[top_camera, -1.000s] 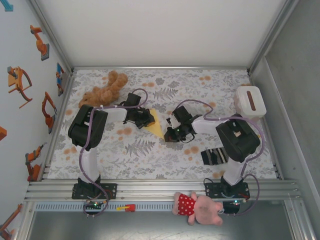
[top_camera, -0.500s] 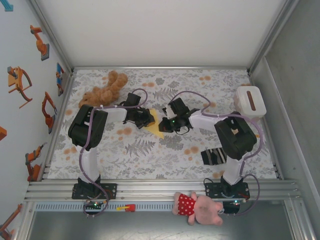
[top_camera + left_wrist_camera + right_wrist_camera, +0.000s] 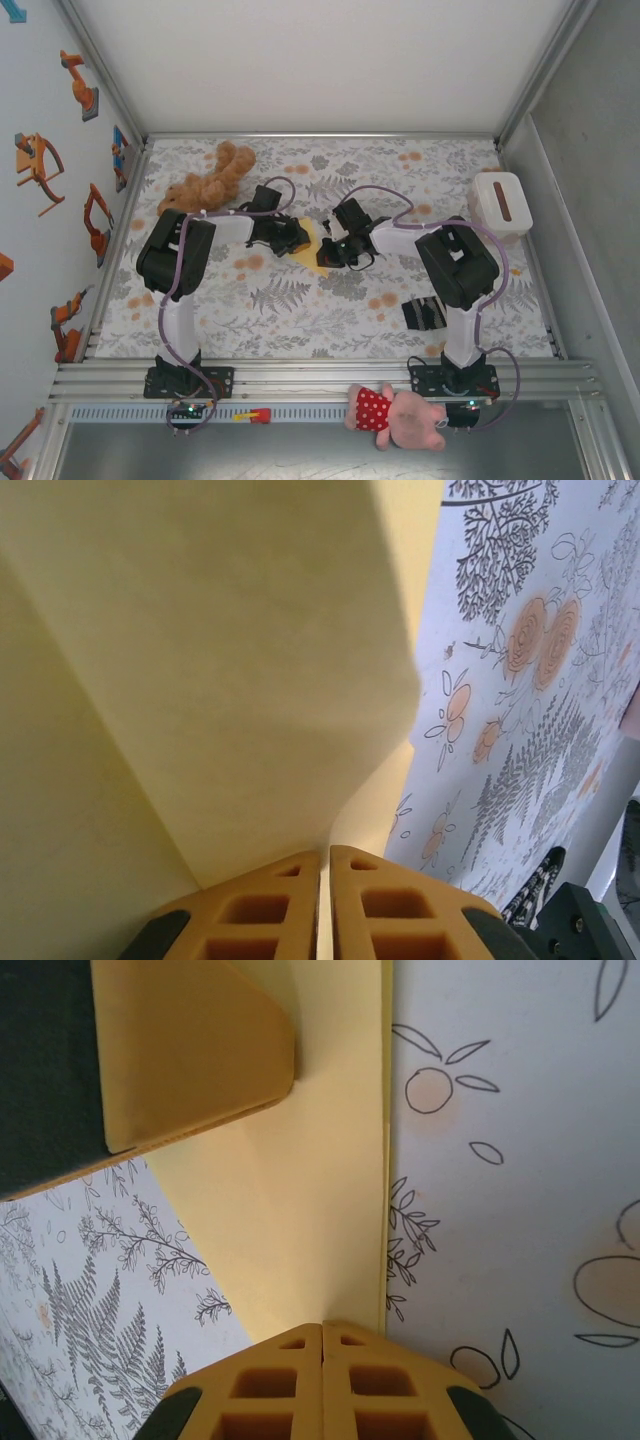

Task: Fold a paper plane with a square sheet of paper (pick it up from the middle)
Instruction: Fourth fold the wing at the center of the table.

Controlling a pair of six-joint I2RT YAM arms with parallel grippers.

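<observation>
L pincer [image 3: 298,240] is clenched on the folded yellow paper [image 3: 319,263], mid-worktop, slightly left of centre. In the L wrist view the pads [image 3: 260,920] sit almost together w/ a thin paper edge btwn them, and the sheet [image 3: 220,660] rises away from the tips in a curved, creased flap. The floral worktop [image 3: 540,680] shows to the right. R pincer [image 3: 333,250] comes in from the other side, tips at the paper's right edge, jaws clenched. In the R wrist view its pads [image 3: 270,1390] are pressed tight together at the paper's narrow end [image 3: 300,1210]; can't tell if paper is caught btwn them. One L finger [image 3: 190,1050] lies over the sheet's far part. The paper's straight long edge runs along the cloth. Elsewhere on the worktop [image 3: 300,310]: brown teddy [image 3: 205,180] back left, white box [image 3: 500,200] far right, striped sock [image 3: 425,312] near the R arm. A pink plush in a red dress [image 3: 395,415] lies on the front rail.
</observation>
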